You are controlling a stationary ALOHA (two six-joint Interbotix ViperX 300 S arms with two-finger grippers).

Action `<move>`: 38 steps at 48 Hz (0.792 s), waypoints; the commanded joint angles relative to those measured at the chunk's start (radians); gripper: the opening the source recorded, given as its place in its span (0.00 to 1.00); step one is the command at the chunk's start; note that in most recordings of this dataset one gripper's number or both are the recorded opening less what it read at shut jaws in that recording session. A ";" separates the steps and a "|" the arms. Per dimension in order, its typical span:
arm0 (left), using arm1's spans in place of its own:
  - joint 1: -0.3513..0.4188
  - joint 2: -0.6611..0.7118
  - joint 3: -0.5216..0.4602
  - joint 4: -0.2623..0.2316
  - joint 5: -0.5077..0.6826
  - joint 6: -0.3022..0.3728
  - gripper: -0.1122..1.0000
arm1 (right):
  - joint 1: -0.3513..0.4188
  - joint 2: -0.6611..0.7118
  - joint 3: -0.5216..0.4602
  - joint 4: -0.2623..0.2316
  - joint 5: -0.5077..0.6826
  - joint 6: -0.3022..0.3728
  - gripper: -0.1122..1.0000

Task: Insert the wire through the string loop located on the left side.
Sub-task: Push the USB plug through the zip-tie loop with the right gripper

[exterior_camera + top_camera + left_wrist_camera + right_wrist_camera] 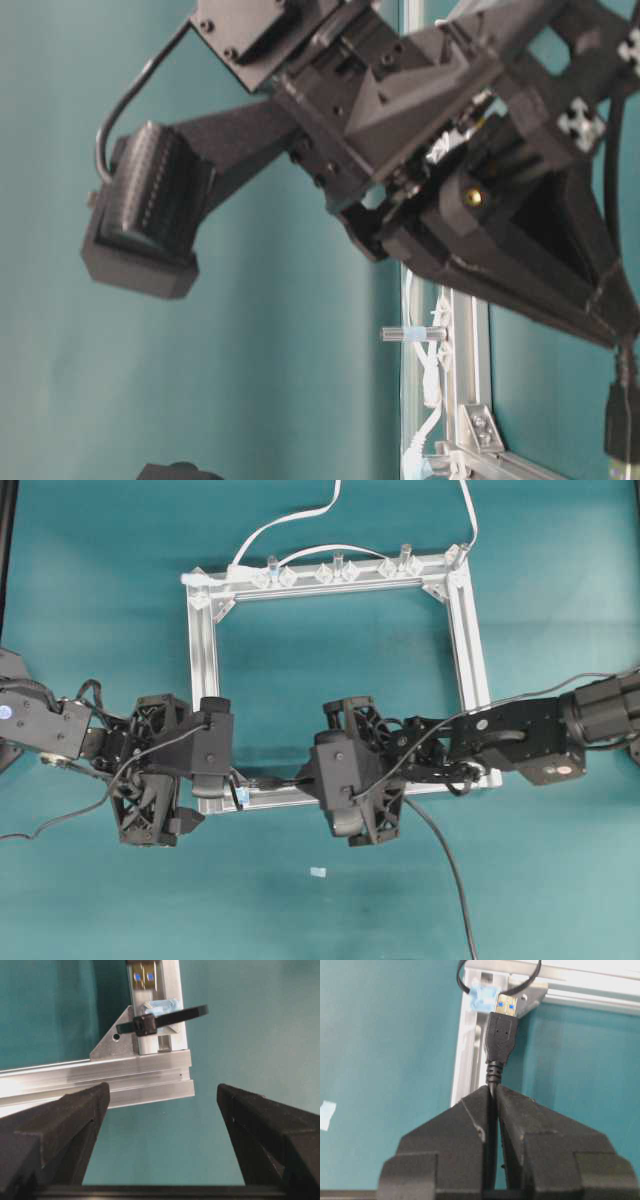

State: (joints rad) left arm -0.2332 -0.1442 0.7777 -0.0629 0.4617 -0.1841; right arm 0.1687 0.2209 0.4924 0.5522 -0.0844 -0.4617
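Halfway at best: right gripper [492, 1091] clamped on wire [500, 1040], plug tip just reaching string loop [497, 980] at frame [205, 670] near-left corner, not yet through; left gripper [160, 1105] jaws wide apart, nearby, empty.

A teal table [100, 590] carries a square silver aluminium frame [204, 680] lying flat at its centre, corner brackets at the joints. Clear plastic clips [335, 572] stand along the frame's far rail, where white cables [290, 520] trail off over the table's far edge. A small pale scrap, possibly tape [318, 872], lies on the bare surface in front of the frame's near rail. A black cable [450, 880] runs across the table toward the near edge.
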 commanded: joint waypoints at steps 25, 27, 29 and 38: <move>0.003 -0.006 -0.021 0.002 -0.006 -0.006 0.91 | -0.003 0.046 -0.115 -0.049 -0.005 0.000 0.17; 0.003 -0.006 -0.023 0.002 -0.006 -0.006 0.91 | -0.003 0.051 -0.121 -0.057 -0.005 0.000 0.17; 0.003 -0.006 -0.021 0.000 -0.006 -0.006 0.91 | -0.003 0.054 -0.124 -0.063 -0.003 0.000 0.17; 0.003 -0.006 -0.023 0.000 -0.006 -0.006 0.91 | -0.008 0.061 -0.135 -0.071 -0.005 0.002 0.17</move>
State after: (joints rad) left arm -0.2332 -0.1427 0.7762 -0.0644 0.4602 -0.1841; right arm 0.1672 0.2991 0.3850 0.4863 -0.0844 -0.4617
